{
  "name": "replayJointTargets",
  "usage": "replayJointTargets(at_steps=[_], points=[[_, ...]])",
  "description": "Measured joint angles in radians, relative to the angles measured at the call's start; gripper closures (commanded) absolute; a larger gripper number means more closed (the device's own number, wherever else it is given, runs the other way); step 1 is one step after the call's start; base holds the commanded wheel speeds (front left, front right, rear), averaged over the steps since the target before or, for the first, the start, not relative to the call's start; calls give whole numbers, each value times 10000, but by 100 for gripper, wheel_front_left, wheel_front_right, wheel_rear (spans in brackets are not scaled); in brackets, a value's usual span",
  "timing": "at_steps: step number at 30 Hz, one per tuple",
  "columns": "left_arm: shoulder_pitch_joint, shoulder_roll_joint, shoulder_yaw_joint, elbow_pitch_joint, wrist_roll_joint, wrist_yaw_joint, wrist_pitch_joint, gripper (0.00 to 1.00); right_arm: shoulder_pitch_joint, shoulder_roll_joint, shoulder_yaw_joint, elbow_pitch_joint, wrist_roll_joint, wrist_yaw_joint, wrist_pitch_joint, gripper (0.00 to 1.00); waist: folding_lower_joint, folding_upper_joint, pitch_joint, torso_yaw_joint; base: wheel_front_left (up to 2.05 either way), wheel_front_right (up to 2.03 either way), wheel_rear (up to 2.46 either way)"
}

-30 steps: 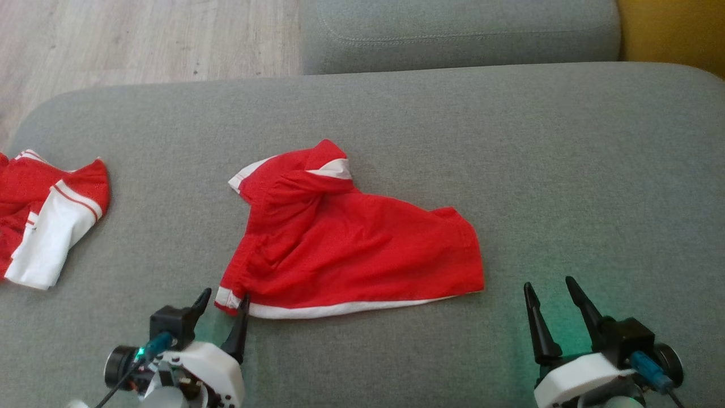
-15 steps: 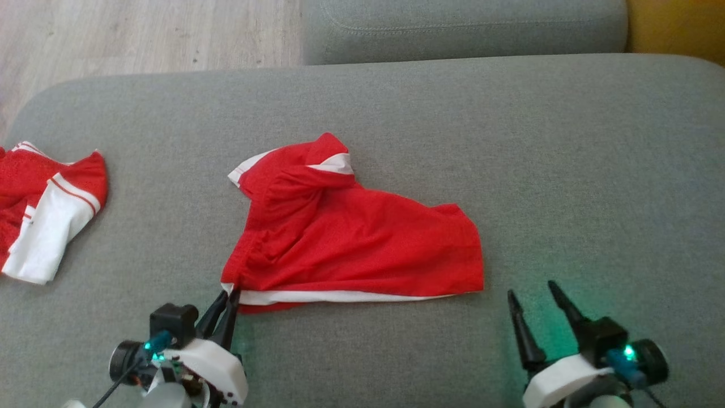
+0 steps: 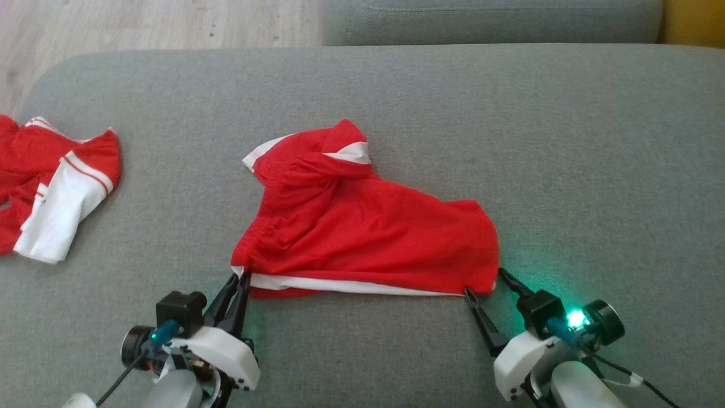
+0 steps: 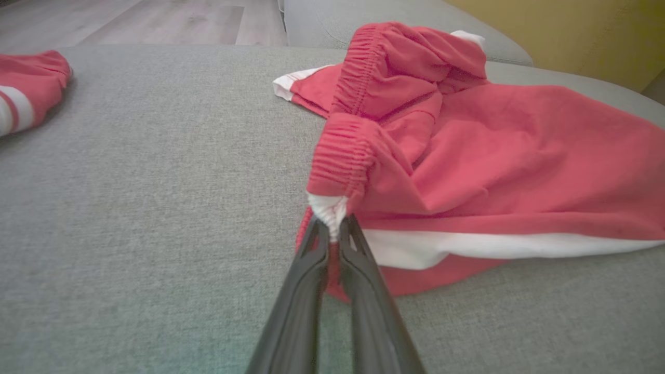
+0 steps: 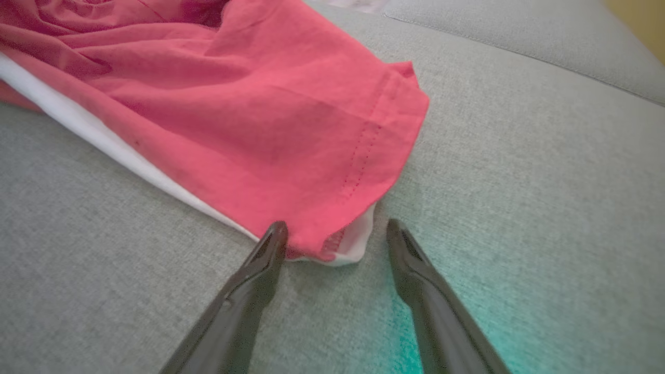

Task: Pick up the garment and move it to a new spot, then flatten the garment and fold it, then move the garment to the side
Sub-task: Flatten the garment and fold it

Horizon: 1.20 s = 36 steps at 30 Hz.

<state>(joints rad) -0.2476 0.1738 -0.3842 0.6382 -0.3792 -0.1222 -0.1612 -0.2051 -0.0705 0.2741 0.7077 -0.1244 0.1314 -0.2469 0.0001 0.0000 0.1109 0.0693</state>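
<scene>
Left gripper (image 3: 241,277) clamps the red shorts (image 3: 368,238) at the near-left waistband corner; right gripper (image 3: 484,281) straddles the near-right hem, jaws apart. Lifting, flattening and folding apparently remain.

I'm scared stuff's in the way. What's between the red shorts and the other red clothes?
Nothing: between the shorts and the other clothes is just bare grey cushion, seen in the head view.
</scene>
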Motion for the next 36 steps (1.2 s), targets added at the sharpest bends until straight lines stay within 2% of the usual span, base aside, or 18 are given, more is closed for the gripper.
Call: replayJointTargets(at_steps=[1,2,3,8,18,22,26,36], points=[[-17,-12,-2,-15,0,4,-2,100,-92,-12,63,161,42,0,-12,57,0,0,16,31,0,0,0],[-19,-19,-4,-27,0,27,-35,100,-166,-10,104,261,121,0,-21,69,-1,0,27,53,0,0,0],[-18,-23,-6,-48,-8,84,-86,100,-235,-10,130,357,198,0,-40,100,-1,0,29,69,0,0,0],[-18,-23,6,-165,-105,140,-249,100,-350,-8,155,316,895,0,-38,100,-1,0,-89,55,0,0,0],[94,-13,370,-1465,-435,182,-692,100,-141,-86,205,-1979,2441,0,-40,100,-1,0,-740,-129,0,0,0],[127,71,497,-2734,-437,184,-727,100,255,-359,387,-3336,3101,0,123,100,-2,0,-1207,-200,0,0,0],[136,364,575,-4378,-514,267,-477,100,360,-579,374,-5204,3776,0,669,100,-3,0,-1630,-277,0,0,0],[-411,1239,819,-8612,-646,433,1404,100,350,-1106,-464,-9417,4153,0,2194,100,-3,0,-2301,-602,0,0,0]])
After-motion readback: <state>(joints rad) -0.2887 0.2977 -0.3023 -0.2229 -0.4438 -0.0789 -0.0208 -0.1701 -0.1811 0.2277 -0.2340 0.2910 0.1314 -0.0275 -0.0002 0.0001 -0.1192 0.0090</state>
